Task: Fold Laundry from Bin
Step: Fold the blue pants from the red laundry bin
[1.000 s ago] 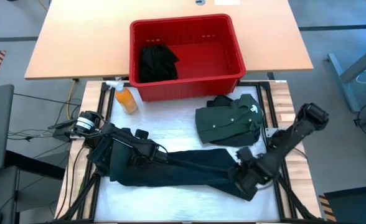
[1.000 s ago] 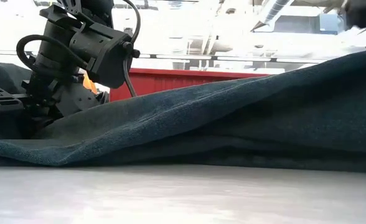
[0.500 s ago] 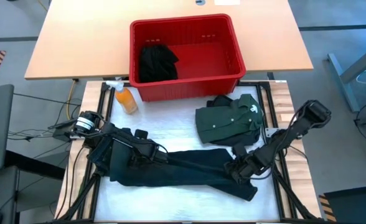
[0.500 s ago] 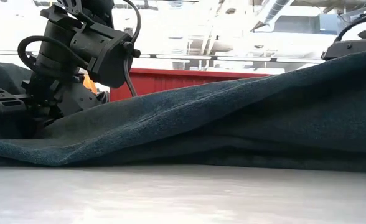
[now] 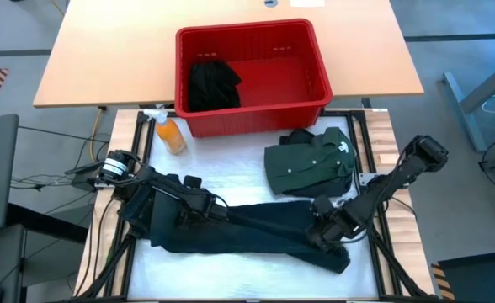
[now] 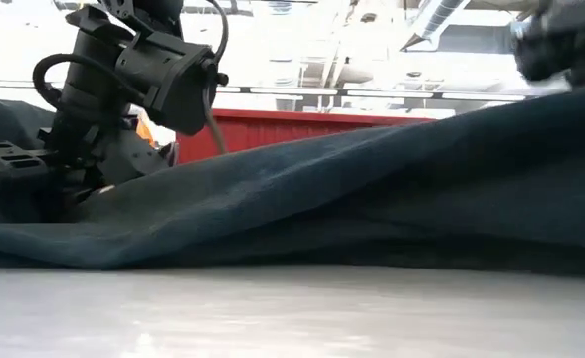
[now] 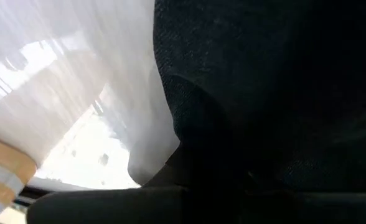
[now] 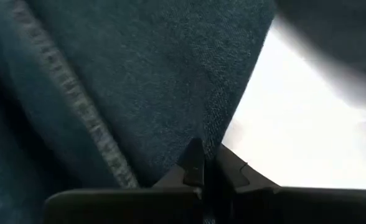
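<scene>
A long dark teal garment lies stretched left to right across the white mat. My left gripper is shut at its left end, and my right gripper is shut at its right end. A folded dark green collared shirt rests flat on the mat behind the right gripper. The red bin stands at the far side with a black garment bunched in its left half. My left gripper is shut on the garment's left end, slanting steeply down. Dark cloth covers the fingers, so the exact part is hidden. The cloth rests on the mat. My right gripper pinches an edge of the teal cloth between its two fingertips, coming from above and pointing steeply down. How many layers it holds I cannot tell. The cloth around the hold is raised off the mat.
An orange spray bottle stands at the bin's near left corner. Black frame rails run along the mat's sides. Bare white mat lies in front of the garment toward the near edge.
My right gripper has gone a little toward the table's left along the garment's right end, and its wrist has rolled. The garment keeps its place on the mat.
</scene>
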Tool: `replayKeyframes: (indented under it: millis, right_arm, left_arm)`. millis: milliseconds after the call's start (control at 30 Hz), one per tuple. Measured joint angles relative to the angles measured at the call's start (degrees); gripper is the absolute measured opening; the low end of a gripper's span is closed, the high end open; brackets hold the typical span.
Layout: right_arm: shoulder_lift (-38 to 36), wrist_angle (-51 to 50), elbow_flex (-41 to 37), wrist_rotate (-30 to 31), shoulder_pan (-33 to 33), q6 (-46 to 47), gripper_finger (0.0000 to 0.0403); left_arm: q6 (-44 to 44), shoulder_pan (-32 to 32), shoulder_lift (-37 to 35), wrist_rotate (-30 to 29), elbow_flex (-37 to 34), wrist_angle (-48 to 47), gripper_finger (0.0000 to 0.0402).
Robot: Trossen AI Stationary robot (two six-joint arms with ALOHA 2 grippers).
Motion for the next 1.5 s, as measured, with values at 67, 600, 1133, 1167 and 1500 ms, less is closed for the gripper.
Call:
replayKeyframes:
  millis: [67, 600, 1133, 1167, 1500]
  right_arm:
    - [0.33, -12.83, 7.69, -0.22, -0.68, -1.98, 0.0025]
    - [31.74, -22.72, 27.88, -10.04, -6.69, -18.70, 0.0116]
    - [7.49, -21.21, 22.68, 1.40, -1.39, -1.85, 0.0248]
    - [4.95, -20.51, 20.06, 3.38, -0.62, 2.31, 0.0248]
    - [-4.52, 14.21, -9.58, 4.56, -0.57, 12.61, 0.0248]
  left_arm:
    - [-0.05, 0.00, -0.02, -0.38, 0.94, 0.85, 0.0013]
    - [0.89, -1.85, 0.10, -1.92, 4.60, 3.74, 0.0013]
    - [-2.68, -6.44, -0.10, 0.21, 1.77, 1.10, 0.0013]
    - [-2.97, -6.89, -0.10, 0.22, 1.61, 1.00, 0.0013]
    - [-5.64, -8.90, -0.05, 1.42, 1.03, 0.72, 0.0013]
